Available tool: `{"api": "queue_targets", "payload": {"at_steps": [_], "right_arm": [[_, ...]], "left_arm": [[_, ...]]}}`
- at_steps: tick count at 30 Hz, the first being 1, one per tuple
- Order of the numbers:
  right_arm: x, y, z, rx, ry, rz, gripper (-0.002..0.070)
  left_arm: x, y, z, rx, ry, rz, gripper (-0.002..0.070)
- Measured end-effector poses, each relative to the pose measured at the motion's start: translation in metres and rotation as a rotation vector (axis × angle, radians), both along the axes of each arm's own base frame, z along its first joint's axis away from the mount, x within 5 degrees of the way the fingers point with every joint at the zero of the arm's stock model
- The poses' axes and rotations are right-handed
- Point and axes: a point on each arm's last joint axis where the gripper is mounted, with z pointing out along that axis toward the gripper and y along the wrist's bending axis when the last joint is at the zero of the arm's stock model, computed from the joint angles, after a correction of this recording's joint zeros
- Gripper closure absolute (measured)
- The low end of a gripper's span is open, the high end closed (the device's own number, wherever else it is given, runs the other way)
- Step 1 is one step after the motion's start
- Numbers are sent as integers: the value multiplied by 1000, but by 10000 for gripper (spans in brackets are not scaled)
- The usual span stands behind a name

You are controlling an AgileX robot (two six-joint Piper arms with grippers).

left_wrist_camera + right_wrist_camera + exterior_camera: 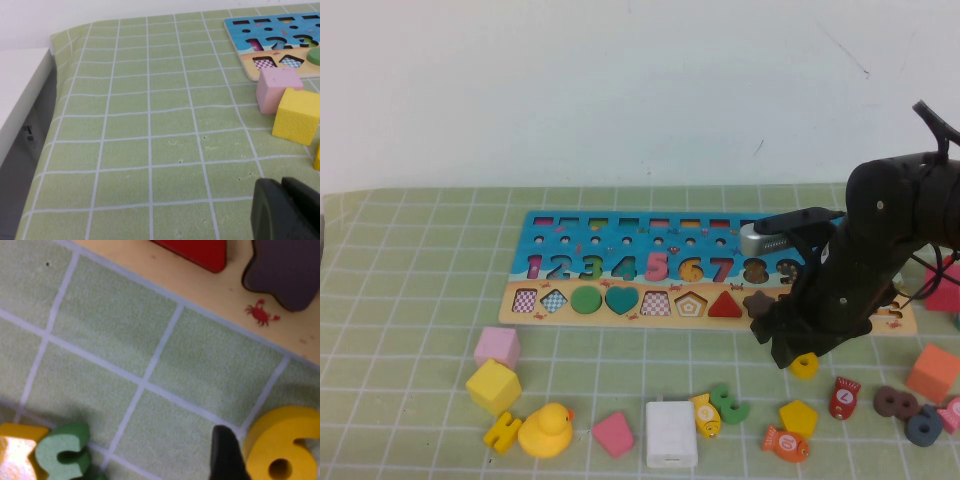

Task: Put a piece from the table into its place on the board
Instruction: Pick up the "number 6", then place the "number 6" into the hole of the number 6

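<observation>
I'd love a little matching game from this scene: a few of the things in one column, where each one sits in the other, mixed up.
Things:
1. yellow 6
2. red triangle
3. rubber duck
4. left gripper

Places:
A. in its slot on the board
B. on the table, just under the open right gripper
C. on the table's near left part, beside the yellow H
D. raised well above the table, away from the board

Pairs: 1-B, 2-A, 3-C, 4-D
</observation>
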Motion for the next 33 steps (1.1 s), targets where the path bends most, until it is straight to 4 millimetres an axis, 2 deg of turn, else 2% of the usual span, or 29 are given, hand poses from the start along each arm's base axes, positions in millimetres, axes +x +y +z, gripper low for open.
{"api": "queue_targets", "payload": {"at_steps": [15, 19, 26, 33], "right_arm": [[0, 0, -9, -20, 37, 5, 337], [2, 1, -6, -27, 58, 10, 386], [12, 6, 20, -8, 26, 19, 399], [34, 23, 55, 130, -104, -10, 399]], "left_arm": [[0, 0, 0, 0, 0, 0, 677], [0, 0, 0, 0, 0, 0, 677], [0, 0, 0, 10, -1, -3, 677], [0, 0, 0, 10, -1, -3, 677]]}}
